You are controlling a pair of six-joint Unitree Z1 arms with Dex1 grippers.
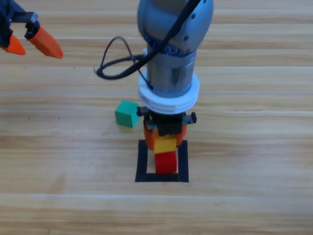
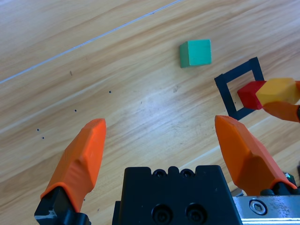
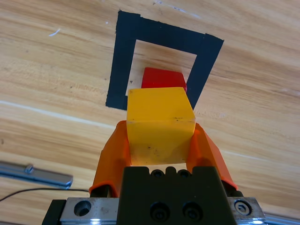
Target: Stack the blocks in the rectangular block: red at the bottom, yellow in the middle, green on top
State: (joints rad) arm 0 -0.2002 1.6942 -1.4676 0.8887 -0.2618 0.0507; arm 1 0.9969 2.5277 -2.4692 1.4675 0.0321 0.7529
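1. Gripping the yellow cube (image 3: 159, 124) between both orange jaws: right end effector (image 1: 165, 139), lower middle of the high view, hanging under the grey arm that drops in from the top edge.
2. Sitting just at the upper edge of the black tape square (image 1: 163, 164) in the high view, that yellow cube, right above and touching or nearly touching the red cube (image 1: 166, 162). Can't tell from these shots whether it's actually resting on the red one.
3. Parked inside the tape outline, flat on the wooden table (image 1: 254, 147), the red cube, pretty much centred. Seen in the right wrist view peeking out just past the yellow one, inside the hollow of the square.
4. Lying outside the square, the teal-green cube (image 1: 127, 113), up and to the left of it in the high view, just beside the right arm's wrist, clear of both jaws.
5. Waiting up in the upper left corner of the high view with jaws spread wide and nothing between them: left end effector (image 1: 30, 43). Same story in the left wrist view, orange jaws apart at the bottom, green cube in the upper middle, tape square and the red/yellow pair off at the right edge.
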